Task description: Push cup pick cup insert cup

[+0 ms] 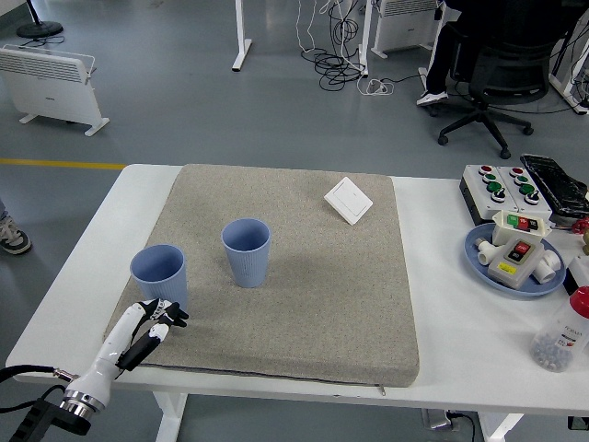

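1. Down at the near left corner, the left hand (155, 318) reaches up over the front edge of the grey mat (304, 304), its fingers loosely curled and holding nothing.
2. Just beyond those fingertips stands the left cup (159, 275), light blue, upright, mouth open to the camera; whether the hand touches its base, I cannot tell.
3. Over to its right, and a little farther back, sits the second cup (246, 251), same blue, also upright, clearly apart from the first.
4. Toward the mat's far right corner lies a white switch plate (349, 200), turned at an angle.
5. Off the mat on the white table (460, 304), a button box (499, 188) sits at the right edge, with a blue plate (479, 261) of small parts in front of it.
6. At the table's right front corner, a clear bottle (560, 336) with a red cap stands.
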`<state>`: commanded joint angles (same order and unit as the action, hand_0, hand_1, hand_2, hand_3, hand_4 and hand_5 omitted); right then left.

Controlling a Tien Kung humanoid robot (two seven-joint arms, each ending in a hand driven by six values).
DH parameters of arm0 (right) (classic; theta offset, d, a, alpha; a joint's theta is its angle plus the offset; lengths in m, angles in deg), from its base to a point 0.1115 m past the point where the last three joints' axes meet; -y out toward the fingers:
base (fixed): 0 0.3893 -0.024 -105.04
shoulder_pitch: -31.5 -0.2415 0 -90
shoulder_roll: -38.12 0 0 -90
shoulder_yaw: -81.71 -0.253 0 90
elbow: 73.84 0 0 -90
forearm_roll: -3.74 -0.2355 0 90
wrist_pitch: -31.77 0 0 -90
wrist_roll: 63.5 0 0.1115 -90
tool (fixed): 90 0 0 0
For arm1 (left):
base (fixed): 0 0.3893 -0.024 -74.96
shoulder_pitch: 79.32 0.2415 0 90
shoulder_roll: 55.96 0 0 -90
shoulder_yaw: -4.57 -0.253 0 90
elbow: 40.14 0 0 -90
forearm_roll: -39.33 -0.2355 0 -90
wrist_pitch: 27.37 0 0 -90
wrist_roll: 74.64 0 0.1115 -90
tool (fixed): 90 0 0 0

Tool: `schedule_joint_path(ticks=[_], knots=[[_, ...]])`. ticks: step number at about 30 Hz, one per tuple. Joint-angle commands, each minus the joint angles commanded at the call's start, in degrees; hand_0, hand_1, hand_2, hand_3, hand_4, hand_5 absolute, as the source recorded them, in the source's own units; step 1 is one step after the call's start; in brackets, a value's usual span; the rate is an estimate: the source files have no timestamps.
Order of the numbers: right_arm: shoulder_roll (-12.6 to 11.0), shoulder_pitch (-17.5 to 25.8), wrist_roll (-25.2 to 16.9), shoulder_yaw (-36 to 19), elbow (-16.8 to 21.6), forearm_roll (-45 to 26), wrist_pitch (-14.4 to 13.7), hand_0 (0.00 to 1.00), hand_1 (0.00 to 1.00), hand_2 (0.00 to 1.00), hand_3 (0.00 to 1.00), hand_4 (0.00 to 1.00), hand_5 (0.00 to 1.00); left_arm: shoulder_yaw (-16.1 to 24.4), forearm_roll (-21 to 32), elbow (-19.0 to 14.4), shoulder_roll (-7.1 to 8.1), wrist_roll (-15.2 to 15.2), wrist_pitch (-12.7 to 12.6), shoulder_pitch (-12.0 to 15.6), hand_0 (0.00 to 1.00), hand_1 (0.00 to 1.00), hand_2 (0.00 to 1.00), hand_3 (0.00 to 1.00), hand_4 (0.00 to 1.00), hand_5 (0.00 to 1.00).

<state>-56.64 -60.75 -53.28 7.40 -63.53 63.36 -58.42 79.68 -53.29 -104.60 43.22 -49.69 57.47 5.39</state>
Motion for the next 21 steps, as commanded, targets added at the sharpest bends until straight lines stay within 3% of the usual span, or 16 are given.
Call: schedule_joint_path(ticks=[8, 21], knots=[[0.00, 0.04, -0.01, 0.31, 0.00, -0.09, 0.03, 0.690, 0.593, 0.619, 0.545, 0.101, 0.471, -1.09, -0.48, 3.05, 0.09, 0.15, -0.20, -3.43, 0.673, 0.531, 0.500, 0.505, 0.608, 0.998], [0.12, 0.02, -0.07, 0.65, 0.00, -0.10, 0.01, 0.691, 0.594, 0.619, 0.546, 0.102, 0.473, -1.54, -1.57, 9.07, -1.19, 0.95, -0.70, -9.27, 0.680, 0.533, 0.502, 0.505, 0.608, 0.998]])
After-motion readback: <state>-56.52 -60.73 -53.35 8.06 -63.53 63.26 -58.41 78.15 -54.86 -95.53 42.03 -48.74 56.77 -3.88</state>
